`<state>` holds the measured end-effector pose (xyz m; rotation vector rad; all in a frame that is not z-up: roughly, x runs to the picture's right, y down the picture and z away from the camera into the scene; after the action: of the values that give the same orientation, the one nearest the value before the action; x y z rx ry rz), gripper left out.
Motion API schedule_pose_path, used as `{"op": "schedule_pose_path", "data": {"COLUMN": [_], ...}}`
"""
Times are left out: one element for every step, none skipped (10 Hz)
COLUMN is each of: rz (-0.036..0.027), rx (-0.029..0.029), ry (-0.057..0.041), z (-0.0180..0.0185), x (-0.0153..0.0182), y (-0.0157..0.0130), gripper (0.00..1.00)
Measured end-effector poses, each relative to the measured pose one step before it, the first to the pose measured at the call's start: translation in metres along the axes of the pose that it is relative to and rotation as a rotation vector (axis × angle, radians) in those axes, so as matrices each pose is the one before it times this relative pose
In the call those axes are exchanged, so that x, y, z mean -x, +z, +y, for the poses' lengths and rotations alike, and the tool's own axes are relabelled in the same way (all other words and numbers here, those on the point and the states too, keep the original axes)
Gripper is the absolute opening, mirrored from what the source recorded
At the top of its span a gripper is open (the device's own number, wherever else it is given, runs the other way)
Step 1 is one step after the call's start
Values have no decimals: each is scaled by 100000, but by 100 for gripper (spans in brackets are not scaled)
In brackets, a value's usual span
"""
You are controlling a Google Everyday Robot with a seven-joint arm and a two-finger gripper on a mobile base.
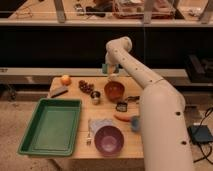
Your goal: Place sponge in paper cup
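My gripper [111, 74] hangs from the white arm over the back edge of the table, just behind the orange bowl [114, 90]. A small teal-green patch, the sponge [105, 67], shows at the gripper's left side, off the table and held there. The paper cup is hidden or out of view; I see no cream cup anywhere on the table.
A green tray [50, 125] fills the left front. A purple bowl [109, 139], pale cloth [100, 124], fork, carrot [122, 118] and light-blue cup [135, 122] sit at the front. A metal cup [95, 97], grapes [86, 86], an orange [65, 79] and a grey block [58, 91] lie behind.
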<state>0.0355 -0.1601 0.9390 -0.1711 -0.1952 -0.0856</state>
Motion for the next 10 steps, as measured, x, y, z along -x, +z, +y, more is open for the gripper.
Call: {"op": "schedule_pose_path", "data": {"rz": [414,599,277,60,-252,-110,-76,156,272,216], "rx": [-764,-626,-165,21,222,80,20,-20,-12,-13], "ry": [981,928,733,366,424,-28,-44,124,24,139], "z": [3,15,-5,-25,-74,-117,-78,-92,-39,-47], "x": [-239,-490,-329,-105,38,10,30,-153,-148,-126], "y": [71,68,124,98,156,130,112,136,66,102], "gripper": [14,14,14,14,14,14,14,14,14,14]}}
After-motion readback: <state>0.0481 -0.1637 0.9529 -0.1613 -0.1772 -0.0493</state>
